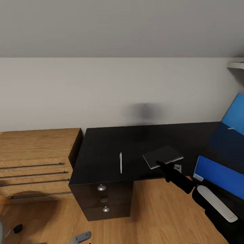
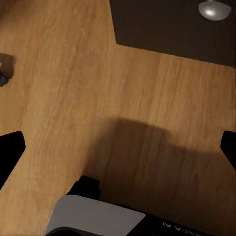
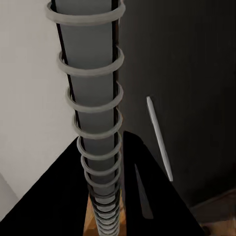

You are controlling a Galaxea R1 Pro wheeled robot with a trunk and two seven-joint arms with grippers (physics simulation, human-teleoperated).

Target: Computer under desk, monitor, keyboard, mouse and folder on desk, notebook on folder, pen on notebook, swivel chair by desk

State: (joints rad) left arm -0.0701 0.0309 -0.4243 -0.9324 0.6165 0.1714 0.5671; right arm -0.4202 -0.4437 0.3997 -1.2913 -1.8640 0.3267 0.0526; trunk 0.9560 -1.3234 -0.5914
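The black desk (image 1: 101, 149) stands against the white wall, with a dark drawer unit (image 1: 105, 200) under it. At the desk's front edge my right gripper (image 1: 162, 165) is shut on the dark notebook (image 1: 162, 155). The notebook's white spiral edge (image 3: 96, 113) runs up between the black fingers (image 3: 152, 196). The slim white pen (image 1: 120, 162) lies flat on the desktop left of the notebook, and also shows as the pen (image 3: 160, 137) beside the spiral. The bright blue folder (image 1: 220, 175) sits at the far right. Over the wooden floor, my left gripper (image 2: 118, 152) is open with nothing between its fingers.
A light wooden chest (image 1: 34, 159) with bar handles stands left of the desk. A round silver knob (image 2: 215, 9) of the drawer unit is near my left gripper. A grey part of my left arm and a black chair caster show against the floor. A white shelf (image 1: 237, 64) hangs at upper right.
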